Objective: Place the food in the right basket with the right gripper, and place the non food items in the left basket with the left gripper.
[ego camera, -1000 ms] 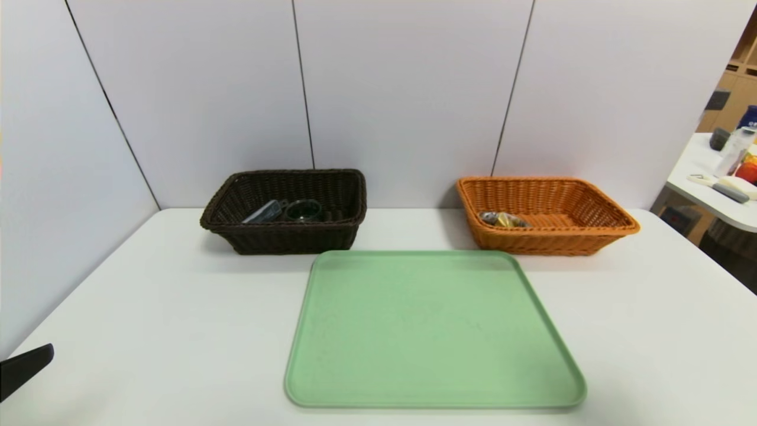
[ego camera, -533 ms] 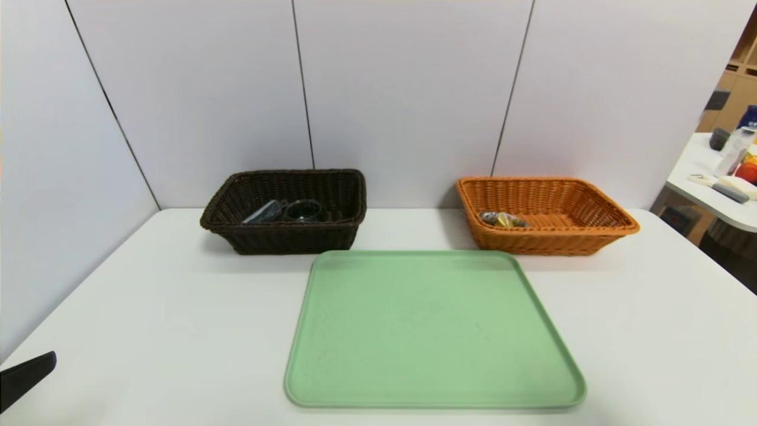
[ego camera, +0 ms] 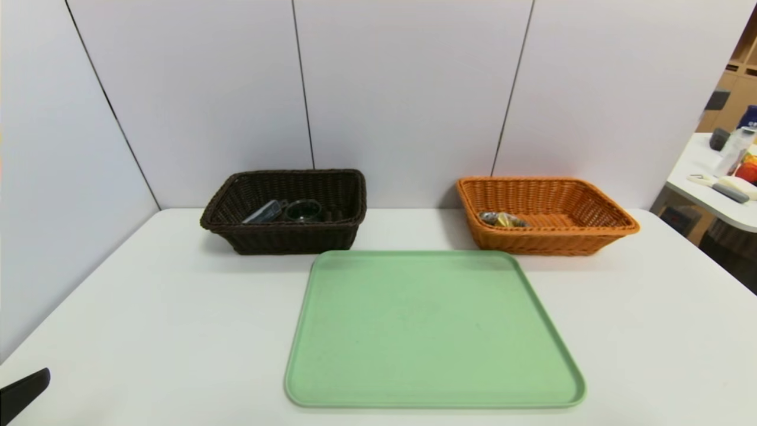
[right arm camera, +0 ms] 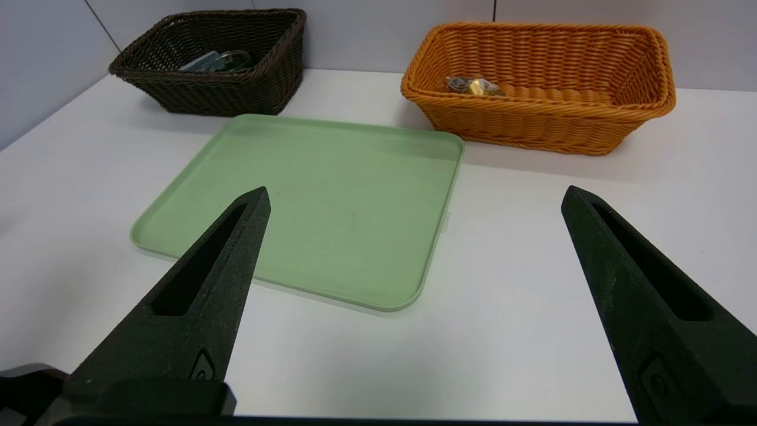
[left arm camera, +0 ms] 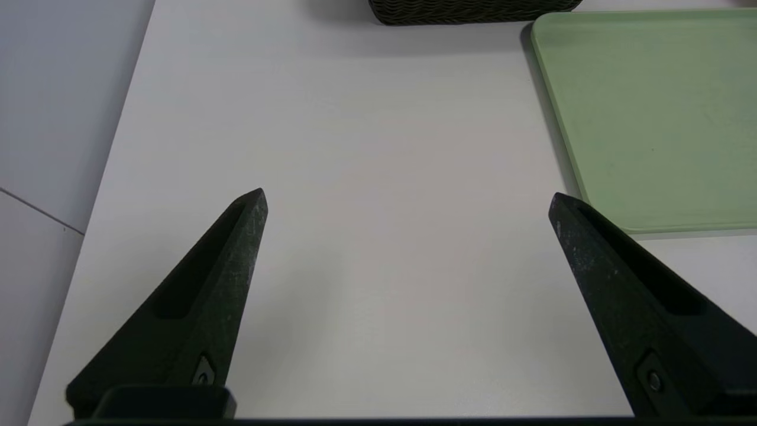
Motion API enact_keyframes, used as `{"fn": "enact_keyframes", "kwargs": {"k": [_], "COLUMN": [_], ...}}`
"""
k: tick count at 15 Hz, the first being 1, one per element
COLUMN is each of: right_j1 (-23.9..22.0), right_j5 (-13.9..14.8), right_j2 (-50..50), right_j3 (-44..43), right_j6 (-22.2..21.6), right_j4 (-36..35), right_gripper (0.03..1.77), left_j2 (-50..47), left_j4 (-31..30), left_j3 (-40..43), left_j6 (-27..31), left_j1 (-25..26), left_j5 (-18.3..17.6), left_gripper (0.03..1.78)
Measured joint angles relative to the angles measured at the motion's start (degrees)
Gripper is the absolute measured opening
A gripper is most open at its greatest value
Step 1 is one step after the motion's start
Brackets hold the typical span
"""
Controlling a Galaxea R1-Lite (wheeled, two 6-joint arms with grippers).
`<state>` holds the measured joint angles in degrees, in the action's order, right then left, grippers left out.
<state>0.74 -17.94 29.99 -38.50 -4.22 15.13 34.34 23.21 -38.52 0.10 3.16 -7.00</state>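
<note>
The dark brown left basket (ego camera: 236,195) stands at the back left and holds a grey packet (ego camera: 262,212) and a dark round item (ego camera: 303,209). At the back right, the orange right basket (ego camera: 615,222) holds a small wrapped food item (ego camera: 502,219). My left gripper (left arm camera: 408,198) is open over bare table near the front left corner; only one fingertip (ego camera: 23,391) shows in the head view. My right gripper (right arm camera: 416,195) is open above the table near the tray's front right corner, out of the head view. Nothing sits between either pair of fingers.
A pale green tray (ego camera: 434,378) with nothing on it lies in the middle of the white table (ego camera: 148,319). Wall panels close the back and left sides. A side table (ego camera: 715,201) with clutter stands off to the far right.
The left gripper's fingertip has slid down and back toward the front left corner in the head view. Baskets and tray have not moved.
</note>
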Motion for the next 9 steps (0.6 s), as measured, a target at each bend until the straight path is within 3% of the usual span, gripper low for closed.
{"fn": "enact_keyframes", "kwargs": {"k": [9], "right_j1": [0.0], "right_j5": [0.1], "right_j2": [-13.0], "right_j3": [3.6], "right_j6": [0.0], "right_j4": [5.0], "right_gripper": [1.70], "left_j2": [-9.9], "left_j4": [-0.1], "left_j3": [6.6], "left_j6": [2.3], "left_j1": [0.0], "left_j5": [-0.1], "left_gripper": [1.69]}}
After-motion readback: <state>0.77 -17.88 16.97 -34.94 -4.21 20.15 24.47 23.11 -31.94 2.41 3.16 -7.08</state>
